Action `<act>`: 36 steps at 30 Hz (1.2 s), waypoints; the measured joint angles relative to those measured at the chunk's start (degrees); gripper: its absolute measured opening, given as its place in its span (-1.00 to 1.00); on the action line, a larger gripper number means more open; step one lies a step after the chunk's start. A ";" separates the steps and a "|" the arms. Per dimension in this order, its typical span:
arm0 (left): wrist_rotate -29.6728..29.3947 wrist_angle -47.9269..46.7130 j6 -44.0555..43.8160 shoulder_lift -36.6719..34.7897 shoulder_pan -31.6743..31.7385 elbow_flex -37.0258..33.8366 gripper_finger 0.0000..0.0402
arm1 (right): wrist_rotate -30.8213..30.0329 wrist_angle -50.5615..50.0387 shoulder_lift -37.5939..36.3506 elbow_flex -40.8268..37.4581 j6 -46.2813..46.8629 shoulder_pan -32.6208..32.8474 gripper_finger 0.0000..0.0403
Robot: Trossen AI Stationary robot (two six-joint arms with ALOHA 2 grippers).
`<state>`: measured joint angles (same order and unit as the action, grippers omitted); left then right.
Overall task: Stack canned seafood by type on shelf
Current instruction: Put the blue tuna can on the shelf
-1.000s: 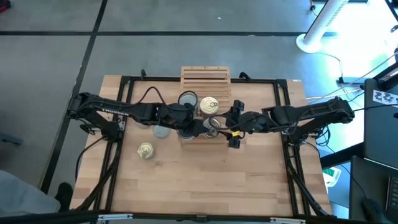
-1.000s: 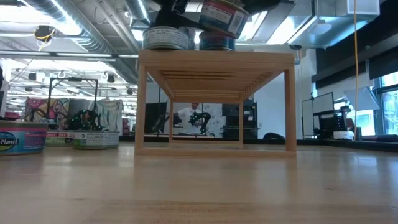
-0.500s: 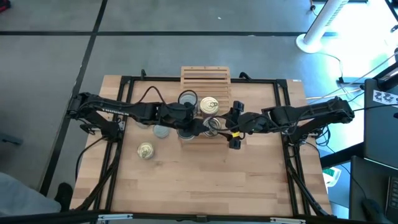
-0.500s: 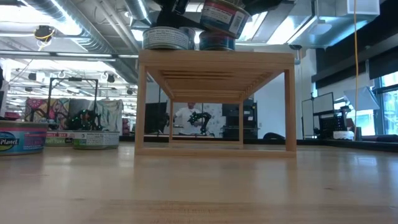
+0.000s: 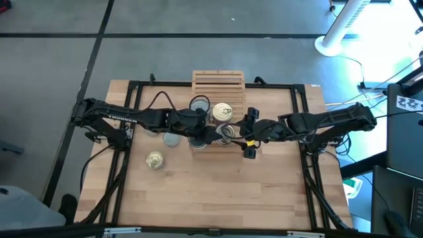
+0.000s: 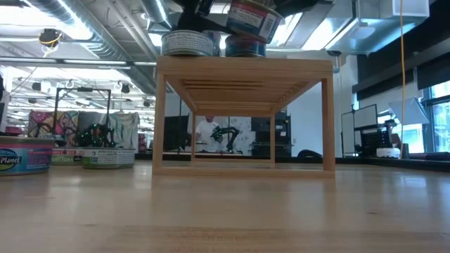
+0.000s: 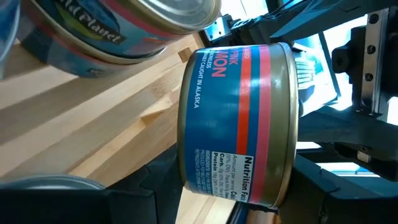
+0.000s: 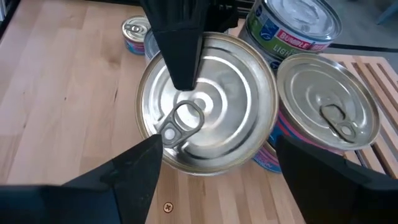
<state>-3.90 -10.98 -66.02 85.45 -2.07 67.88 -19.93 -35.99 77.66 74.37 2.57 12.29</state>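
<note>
- Shelf [image 5: 219, 80]: slatted wooden rack at the far middle of the table; its near end carries the tins in play.
- Left gripper [image 5: 210, 134]: over the shelf's near edge, closed on a pink salmon tin [image 7: 239, 124] with a blue-and-red label, held tilted in the low view, one finger laid across its ring-pull lid.
- Right gripper [image 5: 246, 135]: just beside that tin, fingers spread wide either side of it, holding nothing.
- Second salmon tin [image 8: 328, 112]: ring-pull top, upright on top of another tin, beside the held one.
- Light tuna tin [image 8: 292, 25]: also on the shelf, behind the two salmon tins.
- Grey-topped tin [image 5: 171, 139]: on the tabletop, left of the shelf.
- Golden-topped tin [image 5: 154, 159]: on the tabletop, nearer the front, well apart from the shelf.
- Step in hand, as I judge it: setting the held salmon tin with its own kind.
- Next move, likely: level the tin, centre it over the matching one, lower it, then release.
</note>
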 joint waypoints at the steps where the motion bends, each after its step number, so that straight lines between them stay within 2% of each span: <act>1: 0.00 0.00 0.65 0.00 0.00 0.00 -0.02 | -0.10 0.15 0.23 0.00 -0.08 0.40 0.55; 6: 0.67 -0.84 1.73 -0.02 -0.12 0.00 -0.02 | -2.07 1.44 1.49 -0.09 -4.19 2.91 0.55; 13: -0.08 -0.50 1.48 -0.02 0.00 0.00 -0.02 | -11.71 3.19 3.73 -0.09 -4.84 4.72 0.55; 20: -0.50 -0.70 -0.08 -0.02 0.02 0.00 -0.02 | -14.01 3.43 3.91 -0.09 -6.30 4.73 0.55; 27: -0.52 -0.74 -0.06 -0.02 0.02 0.00 -0.02 | -19.76 4.66 3.50 -0.04 -11.14 5.54 0.55; 36: -1.11 -0.41 -0.09 -0.02 1.32 0.00 -0.02 | -19.89 9.21 3.50 0.00 -17.56 8.59 0.55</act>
<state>-5.02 -11.39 -66.11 85.43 -0.75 67.88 -39.82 -26.78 81.17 74.37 -14.99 20.88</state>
